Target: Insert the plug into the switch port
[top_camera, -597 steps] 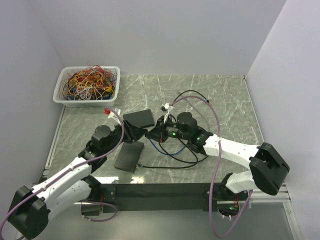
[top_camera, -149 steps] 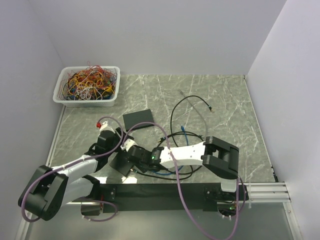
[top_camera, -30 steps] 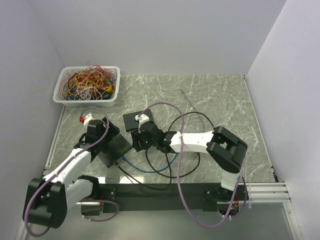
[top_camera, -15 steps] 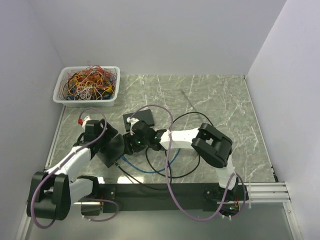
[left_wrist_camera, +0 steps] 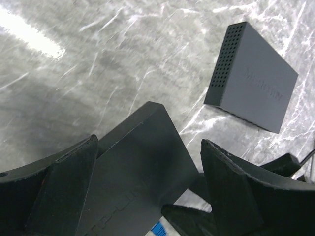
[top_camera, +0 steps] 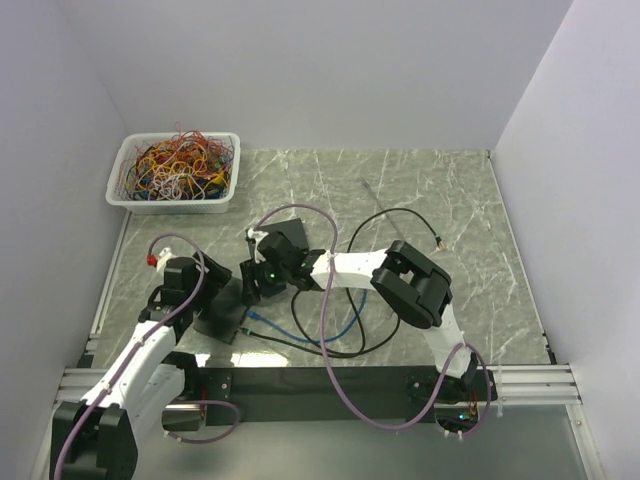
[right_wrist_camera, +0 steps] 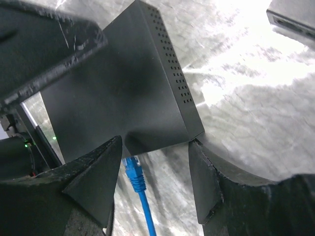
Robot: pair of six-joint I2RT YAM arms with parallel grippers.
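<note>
Marbled table (top_camera: pixel 470 300) carries a switch (left_wrist_camera: pixel 251 93), loose cables (right_wrist_camera: pixel 139 186), a wire bin (top_camera: pixel 118 196).

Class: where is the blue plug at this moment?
In the right wrist view, the blue plug lies between the open fingers of the right claw, just short of the near edge of the black switch.

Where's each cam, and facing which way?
Top external: above, behind the bases, looking down at the table; left arm, right arm show.
Left wrist: on left gripper, looking past its fingers astride the near switch.
Right wrist: on right gripper, facing that switch's edge and the blue plug.
Shared: both wrist views catch near switch and far switch.
</note>
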